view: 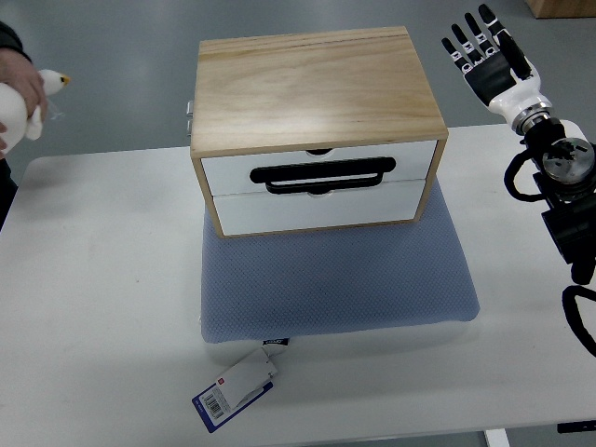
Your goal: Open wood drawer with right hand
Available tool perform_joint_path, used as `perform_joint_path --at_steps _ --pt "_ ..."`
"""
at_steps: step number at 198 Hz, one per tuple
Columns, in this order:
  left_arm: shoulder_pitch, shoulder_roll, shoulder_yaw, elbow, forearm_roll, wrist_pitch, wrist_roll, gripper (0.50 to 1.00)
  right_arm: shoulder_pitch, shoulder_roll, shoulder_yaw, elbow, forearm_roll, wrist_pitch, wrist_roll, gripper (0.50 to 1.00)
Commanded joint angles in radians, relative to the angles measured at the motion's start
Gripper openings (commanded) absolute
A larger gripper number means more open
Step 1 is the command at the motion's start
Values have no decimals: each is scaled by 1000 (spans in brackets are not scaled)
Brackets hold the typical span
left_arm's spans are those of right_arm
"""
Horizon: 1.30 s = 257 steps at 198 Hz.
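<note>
A light wood box (312,84) with two white drawer fronts stands on a blue-grey cushion (335,279) on the white table. The upper drawer (228,172) carries a black bar handle (321,175); the lower drawer (321,209) sits below it. Both drawers look closed. My right hand (484,51) is raised at the far right, well apart from the box, with its black fingers (466,42) spread and holding nothing. Its arm (563,186) comes in along the right edge. My left hand is out of view.
A person's hand (19,88) at the left edge holds a white toy duck (42,93). A paper tag (237,391) hangs from the cushion's front edge. The white table (93,298) stretches left and right of the cushion.
</note>
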Motion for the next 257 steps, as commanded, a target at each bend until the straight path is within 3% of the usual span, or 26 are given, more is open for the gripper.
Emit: perform_joint_path --at_steps 1,63,89,90,130,151,161,162,172,183,184,190,202,203,221,257 --pt "0 0 0 0 0 2 0 1000 2 0 0 0 0 0 0 946" --pt "0 0 -2 0 0 2 0 1000 9 -9 -3 0 0 0 0 946" --pt "0 0 -2 0 2 0 0 1000 60 -63 -103 0 0 -2 0 946" --pt "0 0 -2 -2 2 0 0 1000 95 -112 -177 0 -2 0 -3 946" --pt "0 0 1 -29 2 0 0 1000 298 -302 -573 20 -23 20 -30 946" --pt "-2 0 1 -37 2 0 0 1000 457 -364 -751 41 -28 49 -66 946" --pt "-2 0 1 -37 2 0 0 1000 457 -364 -752 41 -28 49 -66 946" --pt "-2 0 1 -40 2 0 0 1000 536 -388 -835 70 -47 70 -98 946" --pt "-2 0 1 -40 2 0 0 1000 617 -410 -923 112 -80 86 -132 946" --pt "-2 0 1 -40 2 0 0 1000 617 -410 -923 112 -80 86 -132 946" --pt "-2 0 1 -40 2 0 0 1000 694 -423 -1010 167 -124 100 -164 946" --pt "-2 0 1 -40 2 0 0 1000 744 -428 -1067 207 -152 103 -181 946" --pt "-2 0 0 -40 2 2 0 1000 758 -428 -1085 218 -161 103 -186 946" --pt "-2 0 0 -40 2 0 0 1000 831 -427 -1180 274 -194 103 -207 946" --pt "-2 0 -2 -40 2 0 0 1000 976 -410 -1356 390 -210 104 -238 946" --pt "-2 0 -3 -40 0 0 0 1000 1155 -342 -1526 546 -209 117 -295 944"
